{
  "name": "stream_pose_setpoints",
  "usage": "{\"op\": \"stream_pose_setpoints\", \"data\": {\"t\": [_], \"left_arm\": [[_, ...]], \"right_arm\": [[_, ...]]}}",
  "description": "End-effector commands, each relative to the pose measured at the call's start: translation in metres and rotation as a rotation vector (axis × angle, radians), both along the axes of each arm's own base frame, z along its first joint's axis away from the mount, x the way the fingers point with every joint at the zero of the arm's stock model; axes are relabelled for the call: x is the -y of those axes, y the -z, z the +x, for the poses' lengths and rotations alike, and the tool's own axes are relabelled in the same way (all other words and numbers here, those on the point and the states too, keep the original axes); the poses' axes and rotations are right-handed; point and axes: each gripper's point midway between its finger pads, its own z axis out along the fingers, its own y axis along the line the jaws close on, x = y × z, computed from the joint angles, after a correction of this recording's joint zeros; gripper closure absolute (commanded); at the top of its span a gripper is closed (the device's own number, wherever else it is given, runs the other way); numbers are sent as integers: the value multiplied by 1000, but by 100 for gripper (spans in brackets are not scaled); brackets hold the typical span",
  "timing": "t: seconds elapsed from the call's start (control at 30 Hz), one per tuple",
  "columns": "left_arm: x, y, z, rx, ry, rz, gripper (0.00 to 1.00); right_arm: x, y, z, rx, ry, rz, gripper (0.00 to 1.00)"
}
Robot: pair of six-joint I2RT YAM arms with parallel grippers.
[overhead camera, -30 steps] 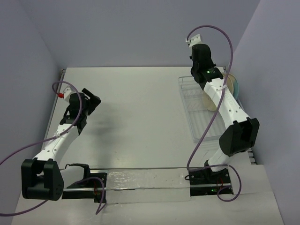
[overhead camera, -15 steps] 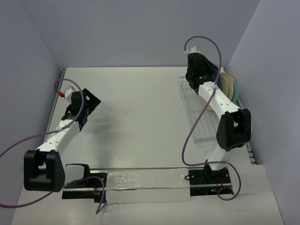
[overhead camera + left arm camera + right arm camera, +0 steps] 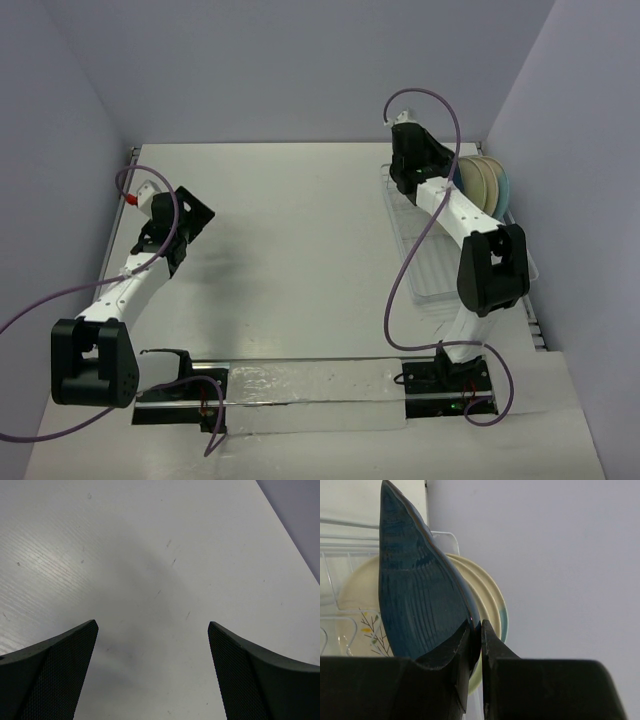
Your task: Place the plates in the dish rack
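The dark teal leaf-shaped dish [image 3: 420, 600] hangs on its edge from the right jaws, at the far end of the thin white wire dish rack [image 3: 425, 268] on the right side of the white desk [image 3: 150, 540]. The right jaws are shut tight on its upper rim, one on each side of the thin edge. Just to the right of the dish stand the round cream plates [image 3: 487, 597], already in the rack. One shows a dark sprig and one has a light blue edge. I cannot tell if the bottom of the dish sits in a slot, because the jaws hide it. The dish looks hard and shiny, so I think it is stiff, a bit heavy for its size, and slippery. It could chip or crack if it bumps the plates or drops onto the wire. The rim is the only thin part to hold, and the grip is high on the dish, so the part below may want to swing. It needs a firm hold and a slow, soft let-go. The left jaws are wide apart and hold nothing, over a bare part of the desk, well away from the rack.
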Motion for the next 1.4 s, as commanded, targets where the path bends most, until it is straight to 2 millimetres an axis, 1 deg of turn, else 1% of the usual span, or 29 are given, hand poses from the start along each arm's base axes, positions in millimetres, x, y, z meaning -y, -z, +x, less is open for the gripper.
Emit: {"op": "stream_pose_setpoints", "data": {"t": [0.0, 0.1, 0.23, 0.33, 0.43, 0.6, 0.7, 0.77, 0.87, 1.03, 1.1, 1.2, 1.37], "left_arm": [[-4, -25, 10, 62, -6, 10, 1], [-4, -24, 11, 60, -5, 7, 1], [-3, -22, 11, 54, 1, 6, 1], [-2, -24, 11, 58, 3, 6, 1], [-3, -22, 12, 53, 0, 7, 1], [-2, -21, 13, 55, -1, 3, 1], [-2, -20, 13, 49, 2, 3, 1], [-1, -20, 14, 50, 8, 0, 1], [1, -21, 13, 54, 16, -4, 1], [-2, -21, 10, 48, 6, 7, 1], [-4, -21, 9, 52, -2, 9, 1], [-4, -20, 9, 45, -4, 12, 1], [-1, -16, 13, 31, 9, 9, 1]], "right_arm": [[-4, -24, 2, 100, 10, 25, 100], [-5, -29, 3, 106, 7, 23, 100], [-8, -23, 0, 83, -15, 20, 100], [-10, -26, 0, 98, -15, 28, 100], [-7, -56, 0, 155, 1, 4, 100], [-7, -87, -7, 216, 11, -32, 100], [-11, -98, -12, 244, 2, -38, 100], [-14, -97, -13, 241, -11, -37, 100], [-23, -76, -15, 193, -43, -46, 100], [-26, -63, -10, 161, -48, -57, 100], [-27, -52, -9, 135, -55, -66, 100], [-25, -43, -7, 114, -52, -71, 100], [-15, -39, -2, 126, -27, -63, 100]]}}
